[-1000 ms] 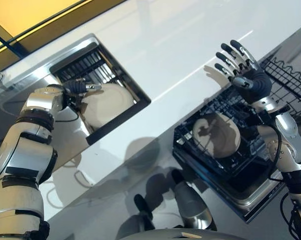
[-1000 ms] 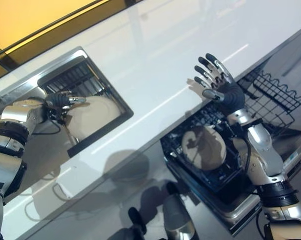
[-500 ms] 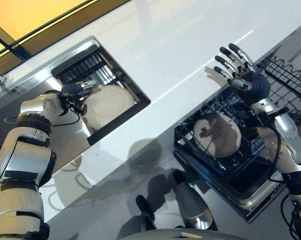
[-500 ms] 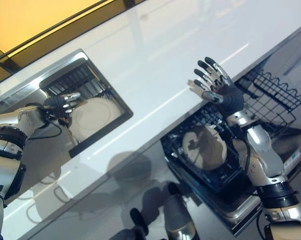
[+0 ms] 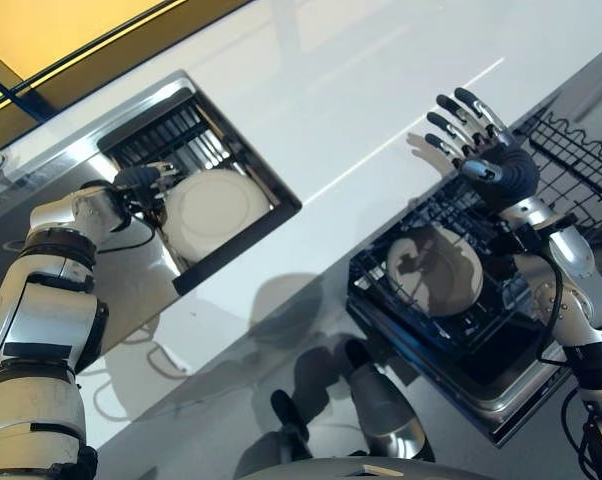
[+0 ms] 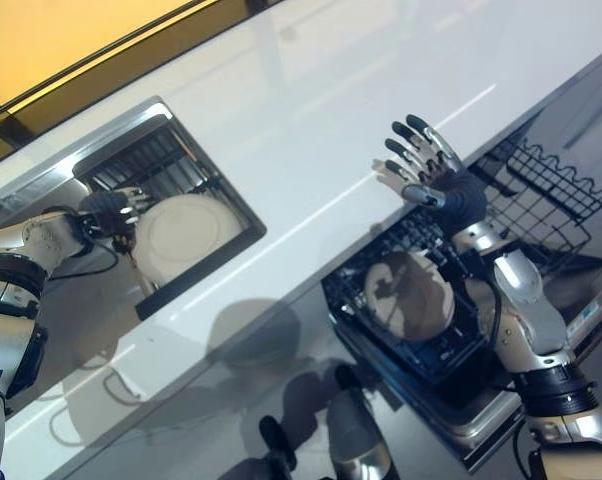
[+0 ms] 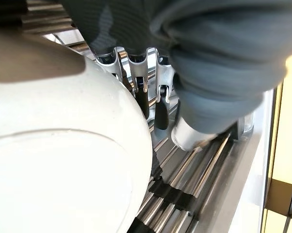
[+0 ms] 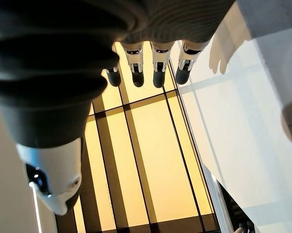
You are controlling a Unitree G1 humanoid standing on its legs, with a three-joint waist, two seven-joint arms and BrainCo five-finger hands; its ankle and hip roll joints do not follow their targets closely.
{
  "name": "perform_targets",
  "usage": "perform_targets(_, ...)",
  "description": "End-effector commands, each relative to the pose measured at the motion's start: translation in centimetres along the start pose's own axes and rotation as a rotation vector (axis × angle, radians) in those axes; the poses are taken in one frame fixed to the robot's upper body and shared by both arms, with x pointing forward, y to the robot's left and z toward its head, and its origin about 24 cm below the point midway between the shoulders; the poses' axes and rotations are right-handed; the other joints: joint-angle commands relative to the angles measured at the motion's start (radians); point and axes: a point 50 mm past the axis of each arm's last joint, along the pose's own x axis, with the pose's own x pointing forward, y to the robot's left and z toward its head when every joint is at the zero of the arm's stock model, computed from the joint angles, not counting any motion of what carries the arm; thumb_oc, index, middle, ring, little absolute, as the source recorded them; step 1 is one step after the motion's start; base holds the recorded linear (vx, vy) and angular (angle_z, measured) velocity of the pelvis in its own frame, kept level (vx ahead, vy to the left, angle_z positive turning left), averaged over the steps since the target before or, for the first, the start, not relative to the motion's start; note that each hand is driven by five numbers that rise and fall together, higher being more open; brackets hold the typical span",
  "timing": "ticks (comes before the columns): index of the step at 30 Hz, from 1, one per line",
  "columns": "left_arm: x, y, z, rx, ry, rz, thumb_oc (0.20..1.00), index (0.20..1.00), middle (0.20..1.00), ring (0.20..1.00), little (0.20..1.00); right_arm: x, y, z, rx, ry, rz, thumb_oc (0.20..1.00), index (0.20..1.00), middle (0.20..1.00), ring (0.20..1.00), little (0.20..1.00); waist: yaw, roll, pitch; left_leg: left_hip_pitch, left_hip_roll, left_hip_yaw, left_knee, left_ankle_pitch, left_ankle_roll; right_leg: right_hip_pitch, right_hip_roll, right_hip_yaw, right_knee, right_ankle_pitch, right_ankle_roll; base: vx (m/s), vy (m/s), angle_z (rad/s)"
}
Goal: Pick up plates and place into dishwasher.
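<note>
Big white counter (image 5: 361, 90) runs across the whole scene, with a steel sink (image 5: 243, 155) cut into it on the robot's left. Down at the right the dishwasher rack (image 5: 451, 330) is pulled out, dark wire, and one plate (image 5: 433, 270) already lies in it. A second wire rack (image 5: 571, 150) sits further out past it. Another plate (image 5: 209, 212) is in the sink, leaning over a ribbed grid (image 7: 185, 194). Left hand (image 5: 141, 182) is right at that plate's rim, fingers (image 7: 160, 109) curled down behind the edge, though I can't tell if it actually has a grip. Right hand (image 5: 486, 135) hangs over the counter edge above the rack, fingers spread wide, holding nothing.
</note>
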Motion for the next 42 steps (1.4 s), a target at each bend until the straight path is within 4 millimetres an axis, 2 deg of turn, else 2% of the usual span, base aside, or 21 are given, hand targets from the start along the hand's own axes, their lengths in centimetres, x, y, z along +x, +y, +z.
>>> perform_targets(1,1.7,-3.6,-3.9,-0.15,0.101,-0.231,0.2,0.2,0.2,0.2,0.2,1.1,1.1,2.1,-0.002,-0.129,0.054,1.0,1.0,1.0,1.0,1.0,-0.018,-0.064,0.016,-0.105,0.037,-0.017,0.143,-0.073,0.013,-0.033,-0.054,-0.047,0.039,-0.047,0.04,0.0,0.0,0.0)
perform_targets(13,1.5,-4.3,-3.9,-0.221,0.071,-0.326,0.2,0.2,0.2,0.2,0.2,0.6,1.0,1.3,0.023,-0.103,0.043,1.0,1.0,1.0,1.0,1.0,-0.006,-0.048,-0.014,-0.083,0.033,-0.015,0.146,-0.08,0.014,-0.002,-0.063,-0.055,0.021,-0.044,0.043,0.01,-0.005,-0.01)
perform_targets(17,1.5,-6.2,-4.2,-0.287,0.045,-0.492,0.2,0.2,0.2,0.2,0.2,0.0,0.7,0.5,0.051,-0.088,0.03,1.0,1.0,1.0,1.0,1.0,-0.003,-0.043,-0.033,-0.067,0.033,-0.01,0.152,-0.094,0.015,0.024,-0.067,-0.06,0.009,-0.046,0.046,0.05,-0.007,0.01)
perform_targets(22,1.4,-9.5,-6.9,-0.244,0.094,-0.673,0.2,0.2,0.2,0.2,0.2,-0.2,0.9,-0.5,0.058,-0.065,0.008,1.0,1.0,1.0,1.0,1.0,0.017,-0.032,-0.053,-0.044,0.024,-0.021,0.141,-0.1,0.019,0.059,-0.068,-0.067,-0.01,-0.046,0.048,0.05,0.009,0.0)
perform_targets(25,1.3,-10.4,-8.2,-0.24,0.114,-0.714,0.2,0.2,0.2,0.2,0.2,-0.2,1.4,-1.1,0.056,-0.056,-0.001,1.0,1.0,1.0,1.0,1.0,0.028,-0.03,-0.062,-0.034,0.02,-0.026,0.135,-0.103,0.023,0.074,-0.068,-0.071,-0.019,-0.046,0.05,0.02,0.002,0.02)
perform_targets(30,1.2,-10.5,-8.8,-0.248,0.12,-0.7,0.2,0.2,0.2,0.2,0.2,-0.3,1.6,-1.4,0.06,-0.046,-0.019,1.0,1.0,1.0,1.0,1.0,0.038,-0.034,-0.075,-0.02,0.017,-0.026,0.121,-0.103,0.028,0.086,-0.068,-0.076,-0.03,-0.043,0.055,0.01,-0.007,0.07)
perform_targets(39,0.9,-8.7,-9.3,-0.227,0.148,-0.615,0.2,0.2,0.2,0.2,0.2,-0.7,1.3,-1.6,0.064,-0.02,-0.017,1.0,1.0,1.0,1.0,1.0,0.046,-0.022,-0.089,-0.005,0.01,-0.031,0.111,-0.103,0.031,0.094,-0.07,-0.082,-0.027,-0.045,0.062,0.0,0.0,0.0)
perform_targets(42,0.8,-8.4,-9.9,-0.219,0.162,-0.614,0.2,0.2,0.2,0.2,0.2,-0.8,1.4,-1.9,0.017,0.007,-0.008,1.0,1.0,1.0,1.0,1.0,0.051,-0.019,-0.098,0.0,0.007,-0.034,0.108,-0.102,0.032,0.101,-0.071,-0.087,-0.031,-0.043,0.065,0.0,0.0,0.0)
